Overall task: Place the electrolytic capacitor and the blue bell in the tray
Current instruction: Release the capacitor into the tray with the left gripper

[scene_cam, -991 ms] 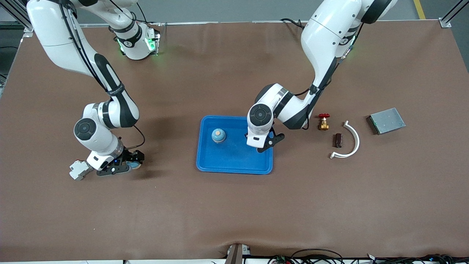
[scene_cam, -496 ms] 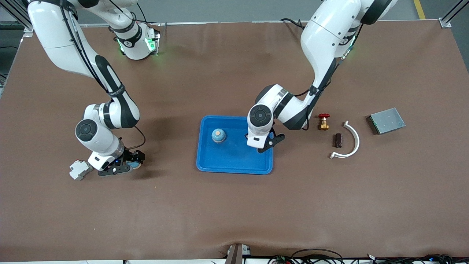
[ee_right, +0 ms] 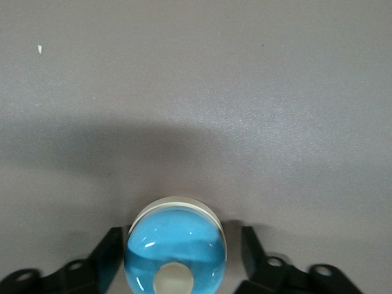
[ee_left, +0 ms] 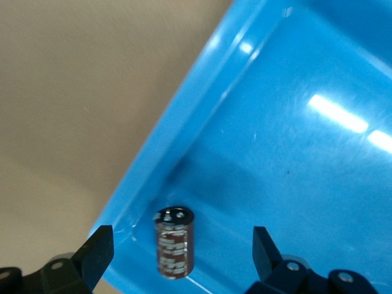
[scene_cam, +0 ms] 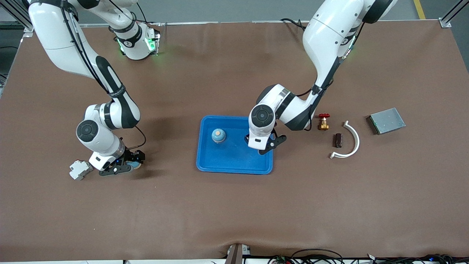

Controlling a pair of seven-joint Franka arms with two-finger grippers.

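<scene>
My left hand (ee_left: 180, 240) is low over the tray (scene_cam: 234, 158), at the tray's three o'clock side. It is released, fingers (ee_left: 98, 248) spread wide. The capacitor (ee_left: 174, 251) lies on its side on the tray floor between them, touching neither and just beside the wall. That half of the job looks done.

The bell (ee_right: 176, 245) is not in the tray yet. It sits on the counter well apart from the tray, out at about eight o'clock, inside my right hand (scene_cam: 126, 164). That hand is not yet clenched on it, only around it.

What worries me:
- The bell's dome is smooth and rounded. If the grip is loose or off-centre, I judge it could squirt out on the lift.
- A white block (scene_cam: 78, 169) lies just beside the right hand, and a skewed lift could nudge it.
- The capacitor is a cylinder, so brushing it as the left hand rises could set it rolling.
- A blue round piece (scene_cam: 218, 135) stands at the tray's ten o'clock. If the bell comes in low, it could knock it — or meet the left arm if that arm is over the tray.
</scene>
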